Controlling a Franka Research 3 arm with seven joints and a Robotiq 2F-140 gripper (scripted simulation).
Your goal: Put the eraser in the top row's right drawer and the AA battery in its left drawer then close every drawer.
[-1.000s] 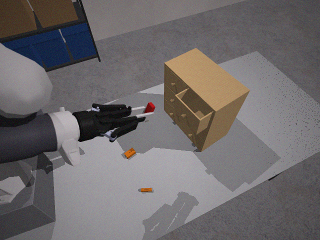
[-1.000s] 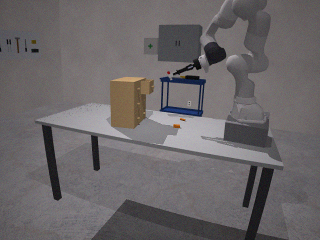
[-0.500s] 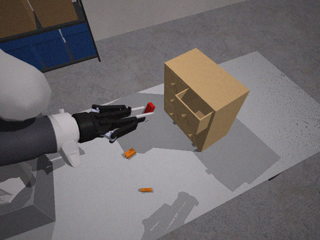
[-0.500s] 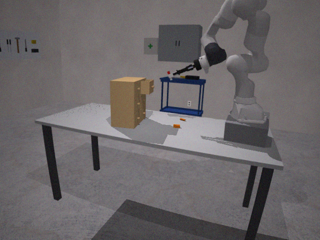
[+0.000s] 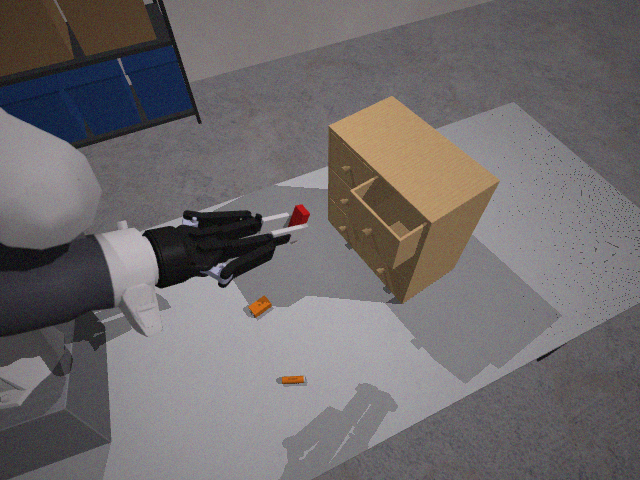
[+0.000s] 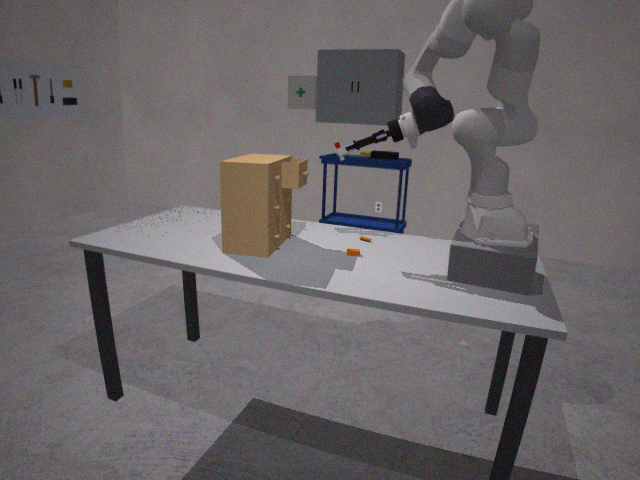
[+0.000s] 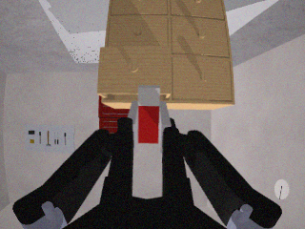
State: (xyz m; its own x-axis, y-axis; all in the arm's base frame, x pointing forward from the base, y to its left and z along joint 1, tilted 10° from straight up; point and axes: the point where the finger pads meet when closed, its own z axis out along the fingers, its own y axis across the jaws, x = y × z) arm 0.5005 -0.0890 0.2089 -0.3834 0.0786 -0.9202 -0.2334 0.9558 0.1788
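My gripper (image 5: pixel 296 221) (image 6: pixel 341 150) (image 7: pixel 149 112) is shut on the eraser (image 5: pixel 300 212) (image 6: pixel 337 145) (image 7: pixel 149 125), a red block with a pale end. It holds it in the air in front of the chest (image 5: pixel 413 155) (image 6: pixel 244 206) (image 7: pixel 202 78), at about the height of its top. The right drawer (image 5: pixel 375 214) (image 6: pixel 294 173) (image 7: pixel 133 72) of the top row is pulled partly out and stands level. The left drawer (image 5: pixel 347 166) (image 7: pixel 202 80) of the top row is in. The AA battery (image 5: pixel 293 379) (image 6: pixel 365 238), an orange cylinder, lies on the table.
An orange block (image 5: pixel 260 306) (image 6: pixel 353 252) lies on the table (image 5: pixel 206 413) (image 6: pixel 413 304) between the robot's base and the chest. The lower drawers look pushed in. The knobs stick out from the drawer fronts.
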